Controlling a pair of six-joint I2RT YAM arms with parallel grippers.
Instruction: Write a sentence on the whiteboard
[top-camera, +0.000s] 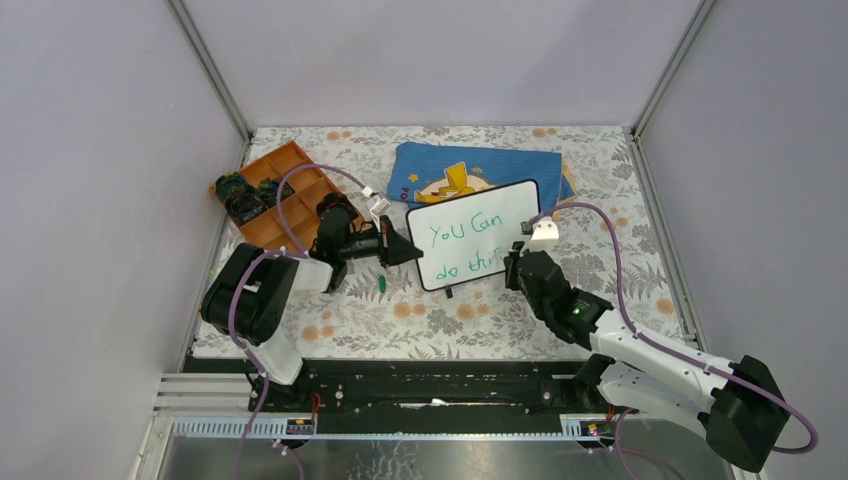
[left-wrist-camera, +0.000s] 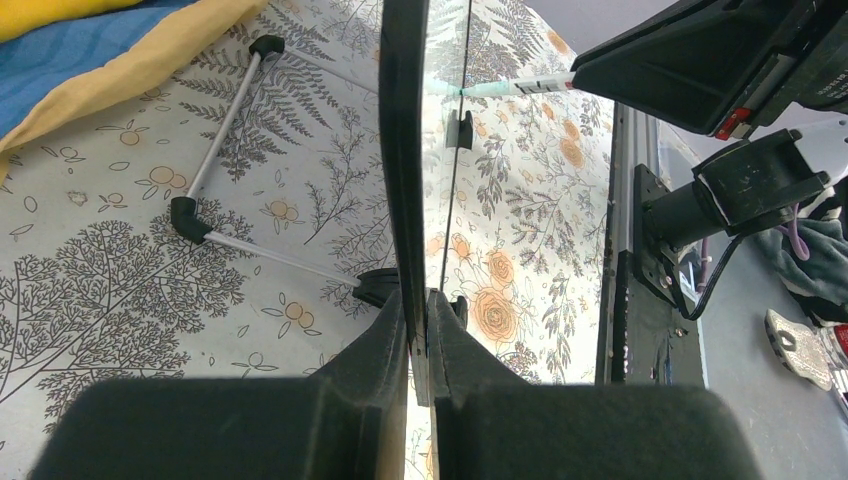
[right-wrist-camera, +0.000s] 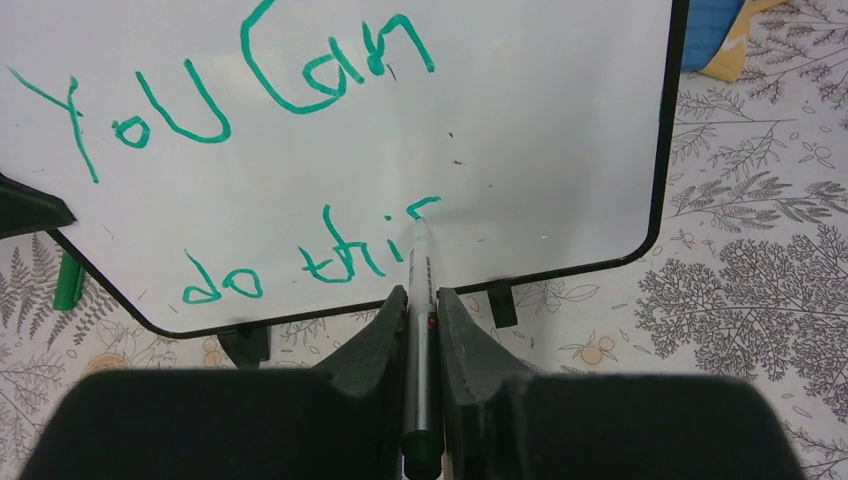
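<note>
Right gripper (right-wrist-camera: 420, 302) clamps marker (right-wrist-camera: 417, 262) at whiteboard (right-wrist-camera: 545, 130); left gripper (left-wrist-camera: 418, 302) pinches its edge; tray (top-camera: 300, 163) holds dark items (top-camera: 244, 200)

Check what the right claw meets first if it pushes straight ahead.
The whiteboard. The right claw is shut on a marker whose tip looks to be touching the board face at the end of the green writing, so the marker would press in before the fingers.

Quick headcount, all singles:
One whiteboard (top-camera: 475, 235), one green marker (right-wrist-camera: 418, 300), one small green cap (top-camera: 383, 284), one blue cloth (top-camera: 440, 165), one orange compartment tray (top-camera: 290, 160).
</note>
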